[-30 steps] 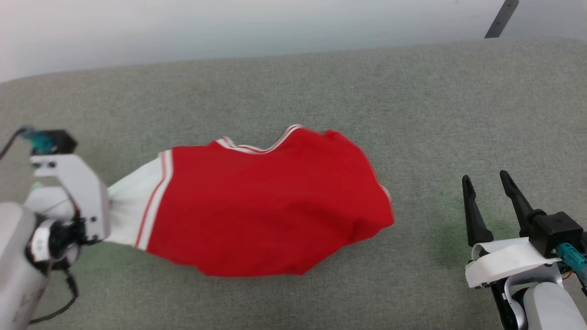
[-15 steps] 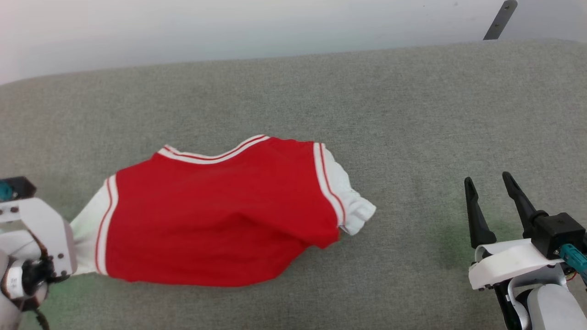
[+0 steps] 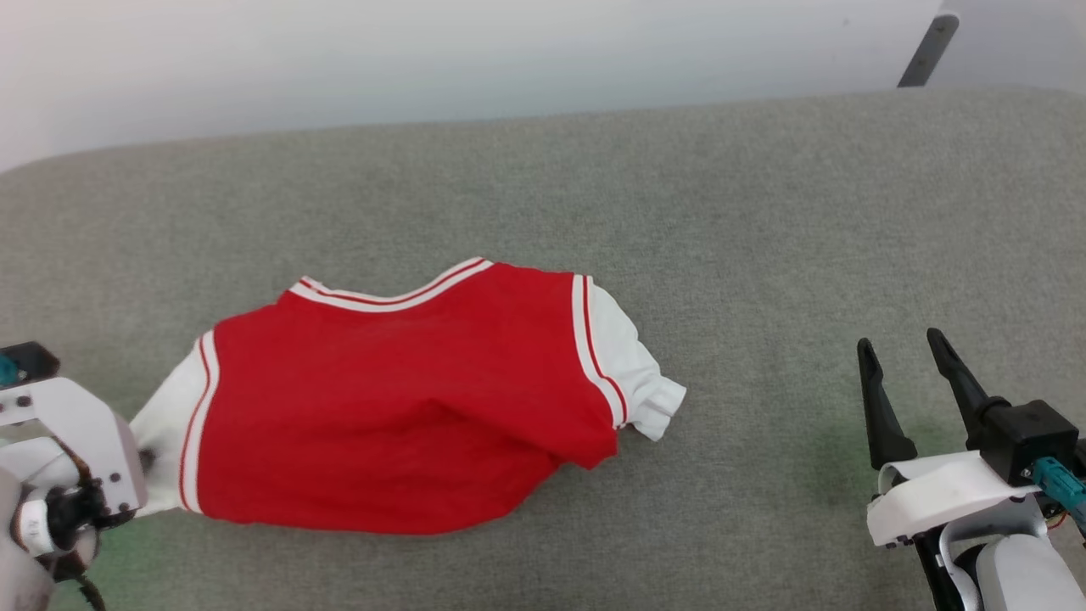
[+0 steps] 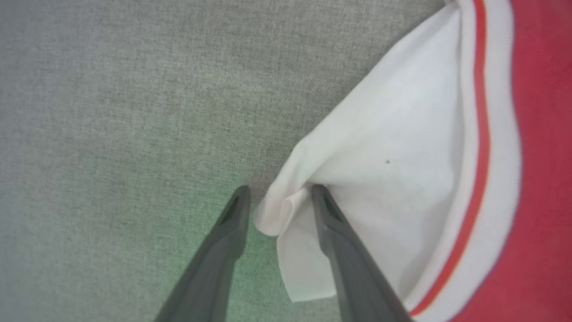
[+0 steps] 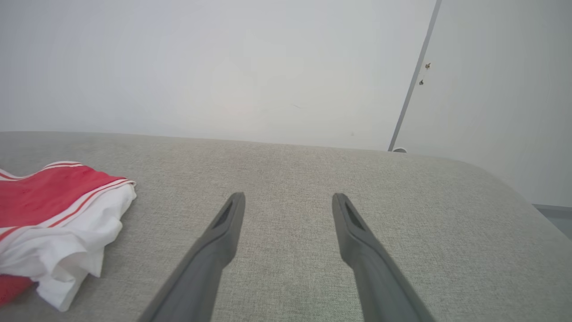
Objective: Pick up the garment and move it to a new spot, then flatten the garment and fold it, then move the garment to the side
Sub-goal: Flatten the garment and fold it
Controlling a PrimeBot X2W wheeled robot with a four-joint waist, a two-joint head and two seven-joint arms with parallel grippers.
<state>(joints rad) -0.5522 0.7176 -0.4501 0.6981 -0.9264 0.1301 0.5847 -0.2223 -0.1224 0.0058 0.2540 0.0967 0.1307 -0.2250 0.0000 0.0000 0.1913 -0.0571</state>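
The left gripper (image 4: 278, 194) is letting go, fingers partly apart around the white sleeve (image 4: 380, 170). The garment (image 3: 399, 407), dragged leftward a moment ago, is now resting on the grey cushion (image 3: 764, 212), so flattening is probably coming next.

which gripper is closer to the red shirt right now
Left. The left gripper straddles the white sleeve edge of the garment, with cloth between its tips. The right gripper sits open off to the garment's other side, apart from it.

count | garment (image 3: 399, 407): 1 | left pincer (image 4: 279, 190): 1 | right pincer (image 3: 899, 339): 1 | pincers total: 2 | grey padded surface (image 3: 764, 212): 1
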